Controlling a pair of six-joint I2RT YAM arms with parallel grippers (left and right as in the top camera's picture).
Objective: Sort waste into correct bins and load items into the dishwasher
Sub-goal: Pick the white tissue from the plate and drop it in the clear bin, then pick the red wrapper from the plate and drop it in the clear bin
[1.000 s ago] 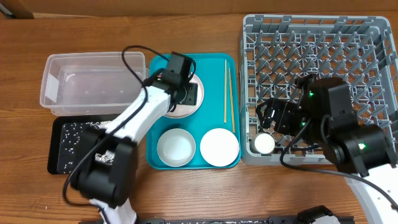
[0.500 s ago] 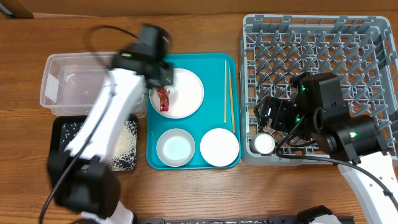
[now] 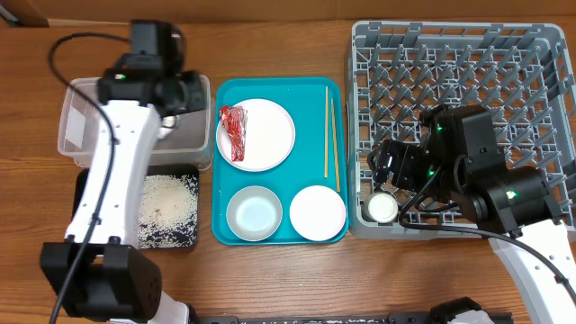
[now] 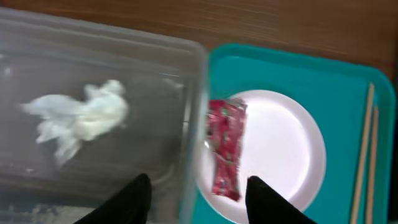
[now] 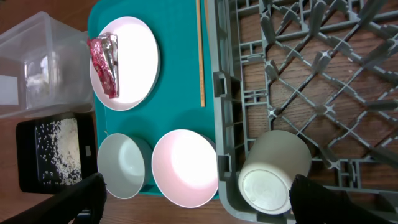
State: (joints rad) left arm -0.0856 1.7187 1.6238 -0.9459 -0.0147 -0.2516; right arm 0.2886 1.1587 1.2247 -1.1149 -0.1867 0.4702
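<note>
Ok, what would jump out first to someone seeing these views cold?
Probably the shiny red wrapper lying on the white plate at the far end of the teal tray, the loudest colour in view. Then the big grey dish rack filling the right side, with one small white cup in its near-left corner.

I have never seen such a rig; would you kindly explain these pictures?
Two robot arms work at a table. One picture looks from above; the other two come from wrist cameras, fingers at the bottom. The left gripper hangs open over the rim of a clear tub holding a tissue. The right gripper is open above a cup in the grey rack. A teal tray carries a plate with a red wrapper, a white bowl, a grey-white bowl and chopsticks. A black tray holds rice. Nothing is held.
</note>
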